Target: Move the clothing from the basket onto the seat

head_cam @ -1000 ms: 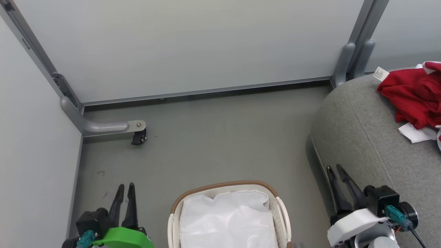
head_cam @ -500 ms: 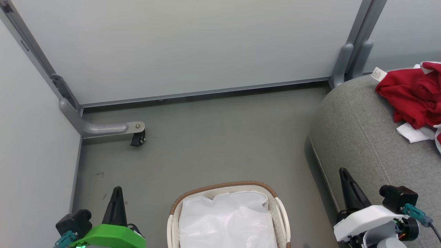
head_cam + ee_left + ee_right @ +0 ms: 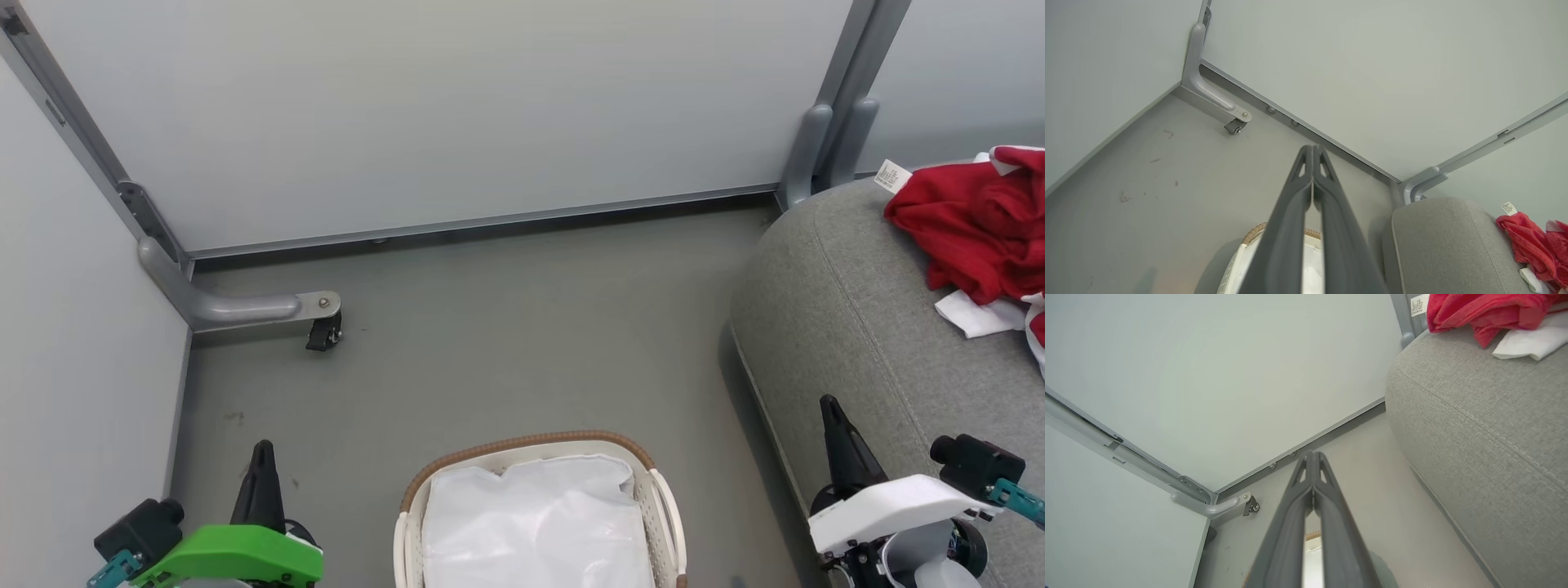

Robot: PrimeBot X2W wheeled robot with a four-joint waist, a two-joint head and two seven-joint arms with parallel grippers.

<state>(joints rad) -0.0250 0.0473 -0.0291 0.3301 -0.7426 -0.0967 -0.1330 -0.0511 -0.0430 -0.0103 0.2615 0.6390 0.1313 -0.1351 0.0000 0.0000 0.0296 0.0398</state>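
left tool (image 3: 263, 451) closed, empty, fingers up, left of basket (image 3: 531, 439) | right tool (image 3: 831, 407) closed, empty, at seat (image 3: 849, 327) edge | basket on floor (image 3: 531, 327) holds white liner cloth (image 3: 539, 523) | clothing (image 3: 971, 237): crumpled red heap, white trim, label (image 3: 891, 175), lying on grey seat, well apart from both tools

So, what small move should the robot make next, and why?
Probably none, just rest the arms: the clothing lies on the seat, the visible part of the basket holds white liner and no red, and the left gripper and right gripper are shut on nothing.
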